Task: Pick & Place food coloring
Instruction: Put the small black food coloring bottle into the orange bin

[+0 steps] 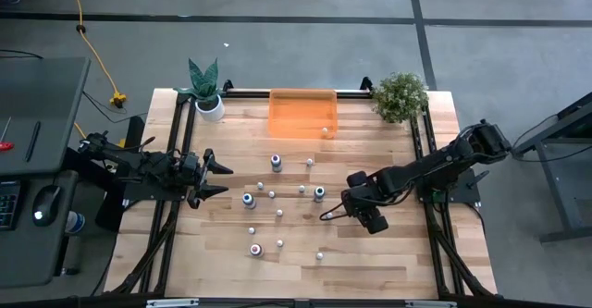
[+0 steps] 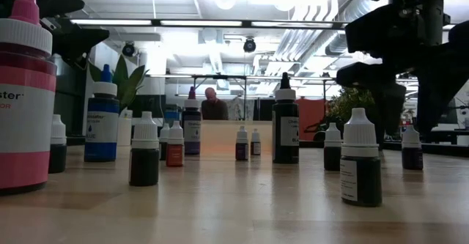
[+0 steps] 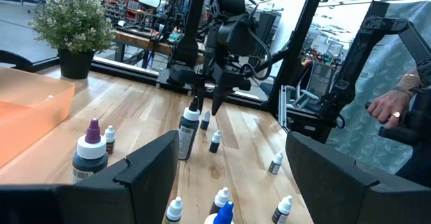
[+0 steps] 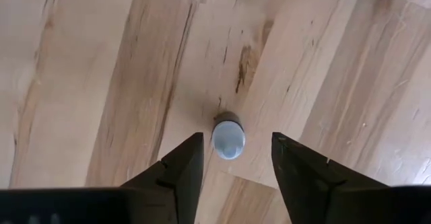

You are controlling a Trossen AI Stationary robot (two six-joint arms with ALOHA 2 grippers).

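My table (image 1: 370, 252) fills the middle of the high view, a pale wooden top. At its upper edge sits the orange bin (image 1: 302, 113), with one small bottle inside near its lower right corner. A bushy plant (image 1: 400, 96) stands at the upper right corner and a spiky plant (image 1: 205, 84) at the upper left. The food coloring (image 1: 276, 163) stands scattered upright over the centre of the boards, larger bottles among tiny droppers. My left gripper (image 1: 222, 179) waits at the left edge, fingers spread apart and empty. My right gripper (image 4: 231, 158) hangs right of centre, pointing down, its fingers parted around one white-capped dropper (image 4: 228, 136) without touching it.
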